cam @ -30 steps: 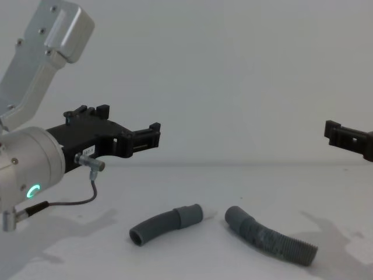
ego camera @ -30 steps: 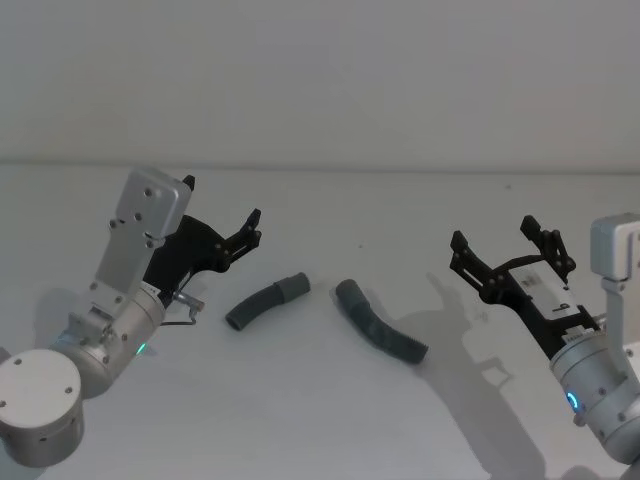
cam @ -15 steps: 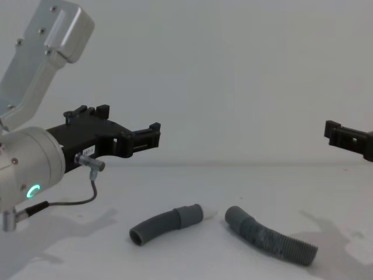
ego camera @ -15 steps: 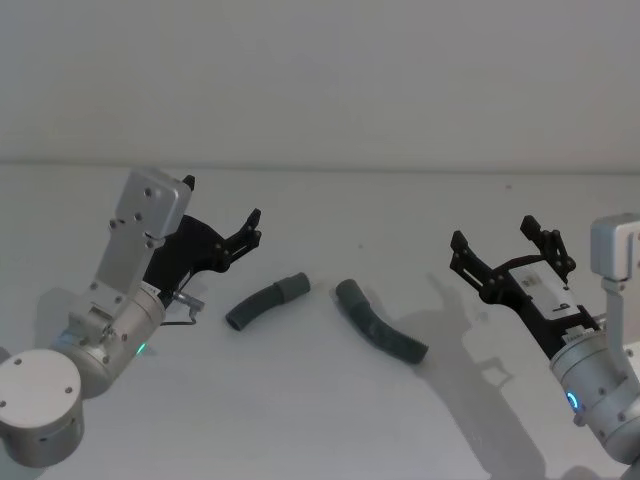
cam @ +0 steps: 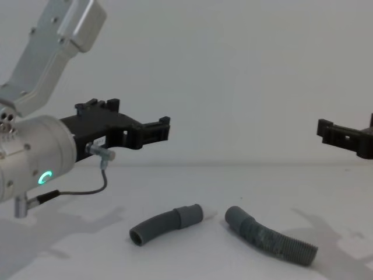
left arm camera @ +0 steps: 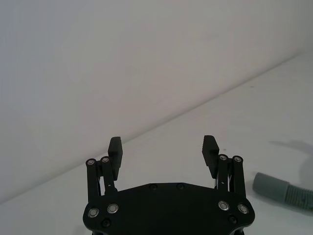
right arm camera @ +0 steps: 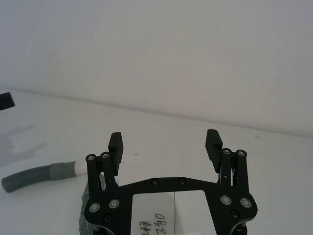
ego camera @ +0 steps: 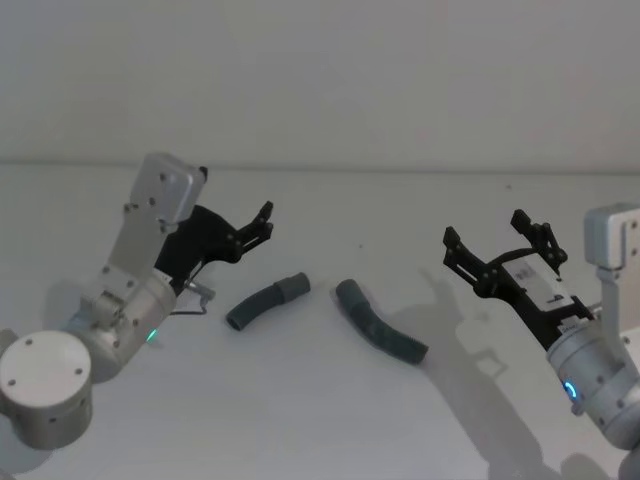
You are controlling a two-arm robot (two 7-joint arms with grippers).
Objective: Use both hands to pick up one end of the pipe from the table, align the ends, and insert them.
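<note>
Fingers (left arm camera: pixel 115 147) spread on left gripper (ego camera: pixel 265 222) and right gripper (ego camera: pixel 485 232) (both empty); pipe pieces (ego camera: pixel 265 302) lie between.

Chest view: the right gripper (cam: pixel 348 135) is cut off by the picture's right edge. Left wrist view: the plain-cuffed hose piece (left arm camera: pixel 286 190) runs off the edge. Right wrist view: the plain-cuffed hose piece (right arm camera: pixel 83 223) lies mostly hidden behind the right gripper's black body. A dark shape (right arm camera: pixel 6 101) is cut off at the edge, and what it is cannot be told.
</note>
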